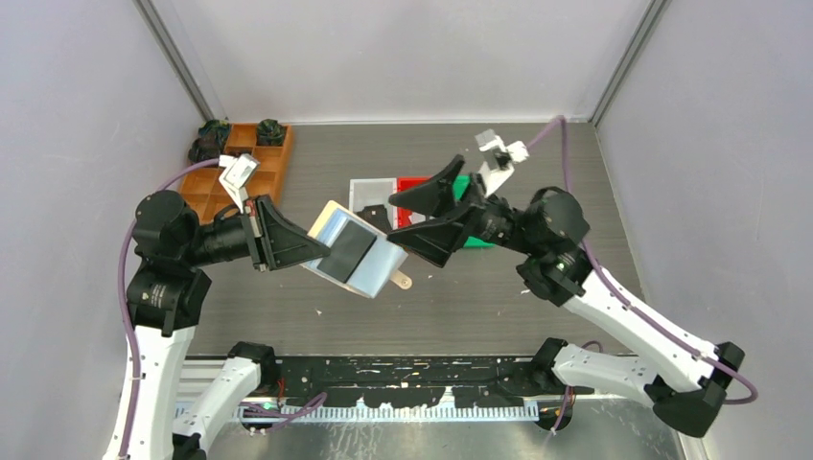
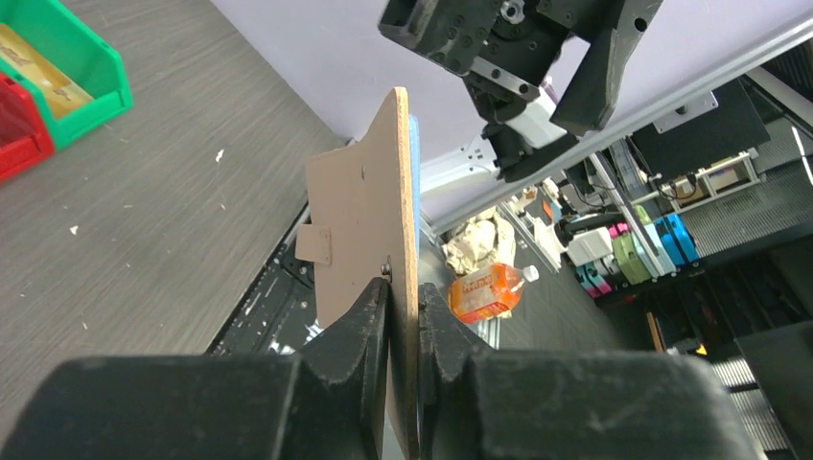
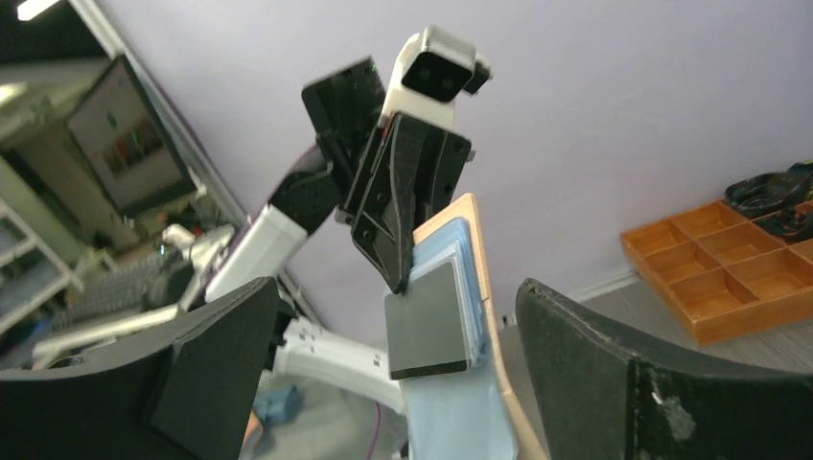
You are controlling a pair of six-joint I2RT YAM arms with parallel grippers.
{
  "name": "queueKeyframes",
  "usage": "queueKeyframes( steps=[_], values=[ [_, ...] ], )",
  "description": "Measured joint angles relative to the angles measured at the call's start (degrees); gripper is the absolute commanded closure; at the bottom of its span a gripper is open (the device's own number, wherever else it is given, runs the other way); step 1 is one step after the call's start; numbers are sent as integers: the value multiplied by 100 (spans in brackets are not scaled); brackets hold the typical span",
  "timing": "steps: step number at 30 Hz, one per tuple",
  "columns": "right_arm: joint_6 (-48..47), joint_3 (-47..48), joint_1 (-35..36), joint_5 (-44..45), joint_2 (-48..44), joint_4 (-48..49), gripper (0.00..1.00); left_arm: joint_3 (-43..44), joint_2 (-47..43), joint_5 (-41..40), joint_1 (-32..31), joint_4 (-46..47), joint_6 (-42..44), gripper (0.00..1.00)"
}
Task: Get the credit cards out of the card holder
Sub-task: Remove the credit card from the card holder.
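One orange-brown tray [image 1: 273,168] lies at the far left, and a white bin [image 1: 369,192], a red bin [image 1: 414,184] and a green bin [image 2: 91,91] sit at the far middle, partly hidden by the right gripper [image 1: 395,217], whose jaws are spread wide and empty. Just left of it the left gripper [image 2: 403,287] is clamped on the tan card holder [image 1: 377,268], held above the surface, with a black card [image 1: 351,251] poking from its blue-grey pocket. A grey wood-grain table [image 1: 537,287] lies beneath, lilac walls [image 1: 403,57] around.
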Motion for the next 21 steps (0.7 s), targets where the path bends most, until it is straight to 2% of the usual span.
queueKeyframes(
  steps=[4, 8, 9, 11, 12, 14, 15, 16, 18, 21],
  values=[
    [-328, 636, 0, -898, 717, -417, 1, -46, -11, 175, 0, 0, -4, 99],
    [-393, 765, 0, -1484, 1412, -743, 10, -68, -17, 348, 0, 4, -4, 99],
    [-369, 765, 0, -1620, 1541, -813, 15, -70, -17, 382, 0, 4, -4, 99],
    [-260, 767, 2, -1836, 1714, -817, 32, -79, -17, 455, 0, 7, 2, 99],
    [-136, 769, 4, -1967, 1777, -737, 43, -94, -17, 476, 0, 4, 4, 99],
    [184, 776, 24, -2214, 1880, -404, 73, -118, 7, 492, 7, 2, 11, 97],
    [400, 778, 35, -2341, 1932, -170, 88, -122, 24, 487, 9, 2, 33, 91],
    [560, 778, 39, -2437, 1969, 26, 96, -129, 37, 481, 11, -2, 55, 84],
    [866, 785, 48, -2647, 2022, 341, 99, -140, 61, 533, 17, -22, 116, 71],
    [1084, 804, 48, -2767, 2133, 415, 99, -142, 70, 597, 9, -46, 199, 61]
  ],
)
